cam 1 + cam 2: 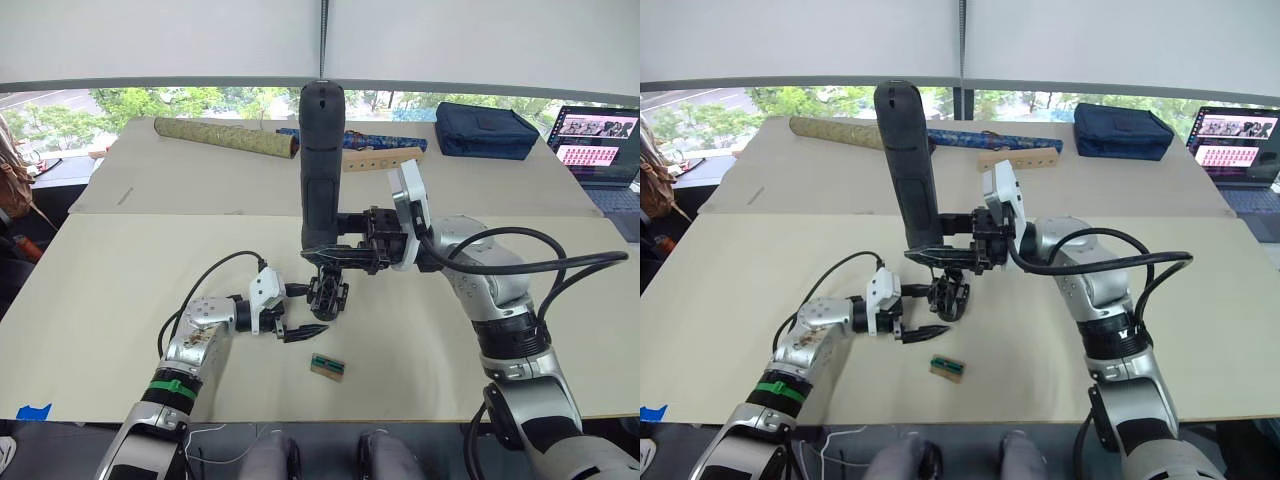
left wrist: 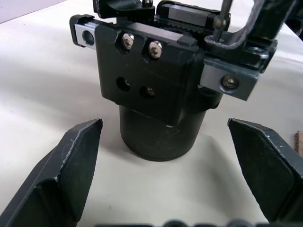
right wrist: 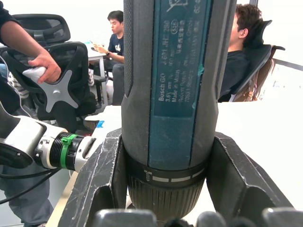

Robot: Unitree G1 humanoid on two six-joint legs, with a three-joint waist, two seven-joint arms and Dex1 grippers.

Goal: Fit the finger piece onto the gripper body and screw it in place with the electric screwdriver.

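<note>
One electric screwdriver (image 1: 321, 165), one gripper body (image 1: 328, 293), one tan block (image 1: 327, 367), one laptop (image 1: 600, 145).

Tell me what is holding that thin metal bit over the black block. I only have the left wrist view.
Observer: The right gripper, shut on the electric screwdriver. The tool stands upright, bit pointing down at the gripper body.
Operator: Anything else lying close by?
Observer: A small tan block with a green top lies on the table, nearer the robot than the gripper body and apart from it.
</note>
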